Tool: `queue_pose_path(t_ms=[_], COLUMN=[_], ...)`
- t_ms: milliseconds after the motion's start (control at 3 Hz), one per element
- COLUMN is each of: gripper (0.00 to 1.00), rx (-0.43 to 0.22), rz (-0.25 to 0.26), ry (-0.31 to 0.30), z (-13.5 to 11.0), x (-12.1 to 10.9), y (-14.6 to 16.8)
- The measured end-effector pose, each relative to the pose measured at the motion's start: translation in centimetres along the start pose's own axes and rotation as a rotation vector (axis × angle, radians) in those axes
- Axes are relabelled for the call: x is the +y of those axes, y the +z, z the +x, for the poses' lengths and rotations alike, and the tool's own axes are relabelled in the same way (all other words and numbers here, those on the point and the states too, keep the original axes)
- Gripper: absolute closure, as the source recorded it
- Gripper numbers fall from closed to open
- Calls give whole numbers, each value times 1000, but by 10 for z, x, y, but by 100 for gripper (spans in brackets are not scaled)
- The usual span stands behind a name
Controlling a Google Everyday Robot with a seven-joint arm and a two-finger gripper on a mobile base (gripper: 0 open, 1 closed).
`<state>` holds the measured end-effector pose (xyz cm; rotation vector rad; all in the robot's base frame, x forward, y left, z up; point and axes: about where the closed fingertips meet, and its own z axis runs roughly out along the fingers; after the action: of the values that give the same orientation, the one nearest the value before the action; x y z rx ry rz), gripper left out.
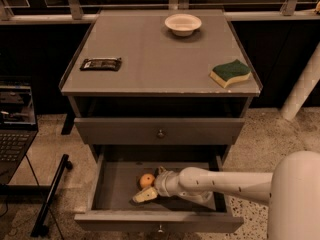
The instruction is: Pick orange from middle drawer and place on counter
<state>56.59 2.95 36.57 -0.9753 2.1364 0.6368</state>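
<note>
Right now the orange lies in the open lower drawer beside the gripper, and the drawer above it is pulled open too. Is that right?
One slip: the drawer above is shut, as the camera view shows. The rest holds: the orange lies in the open lower drawer beside the gripper.

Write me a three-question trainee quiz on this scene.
1. True or false: the orange lies in the open middle drawer.
2. Fill in: the green-topped thing on the counter is a ____.
3. Where is the gripper? A) over the counter B) in the middle drawer, by the orange C) out of view

Key: 1 true; 2 sponge; 3 B.
</note>
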Motion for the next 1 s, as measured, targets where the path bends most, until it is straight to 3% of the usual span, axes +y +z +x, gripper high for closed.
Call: queue_pose_path(t_ms=[333,1000], gripper=[18,64], rx=[0,0], rz=[0,0], ry=[0,0], z=[0,0], x=[0,0], y=[0,0])
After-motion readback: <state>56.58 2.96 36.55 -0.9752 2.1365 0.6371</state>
